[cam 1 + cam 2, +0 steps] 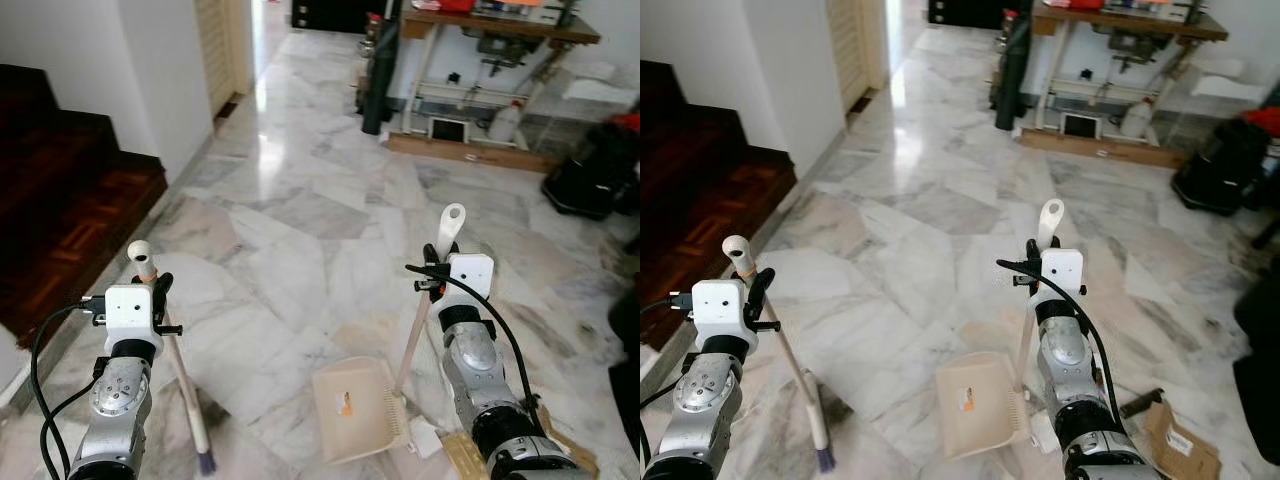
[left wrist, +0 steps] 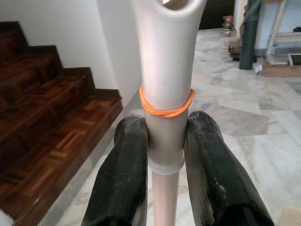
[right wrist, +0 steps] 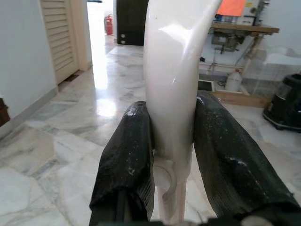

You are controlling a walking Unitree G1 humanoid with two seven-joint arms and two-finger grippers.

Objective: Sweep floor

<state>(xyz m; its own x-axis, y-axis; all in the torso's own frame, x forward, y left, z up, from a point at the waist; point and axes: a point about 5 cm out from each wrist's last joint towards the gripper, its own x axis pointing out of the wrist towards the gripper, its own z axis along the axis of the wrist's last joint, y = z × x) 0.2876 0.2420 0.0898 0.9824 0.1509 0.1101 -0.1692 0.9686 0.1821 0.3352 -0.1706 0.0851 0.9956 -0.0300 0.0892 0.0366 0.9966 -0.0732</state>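
My left gripper point(image 1: 152, 283) is shut on the upper end of a broom handle point(image 1: 178, 368), a pale stick with an orange rubber band point(image 2: 165, 106) round its grip. The broom's blue bristles point(image 1: 206, 462) rest on the marble floor near my left side. My right gripper point(image 1: 440, 262) is shut on the white handle point(image 1: 450, 222) of a cream dustpan point(image 1: 354, 408). The pan sits flat on the floor between my arms, with a small orange scrap point(image 1: 346, 404) inside it. Both wrist views show black fingers point(image 2: 123, 174) point(image 3: 130, 155) pressed against the handles.
Dark wooden stairs point(image 1: 60, 210) rise on the left. A wooden workbench point(image 1: 490, 30) with a jug and clutter stands far ahead. A black appliance point(image 1: 590, 170) sits at right. Flattened cardboard point(image 1: 1175, 440) lies by my right side. Open marble floor point(image 1: 300, 200) stretches ahead.
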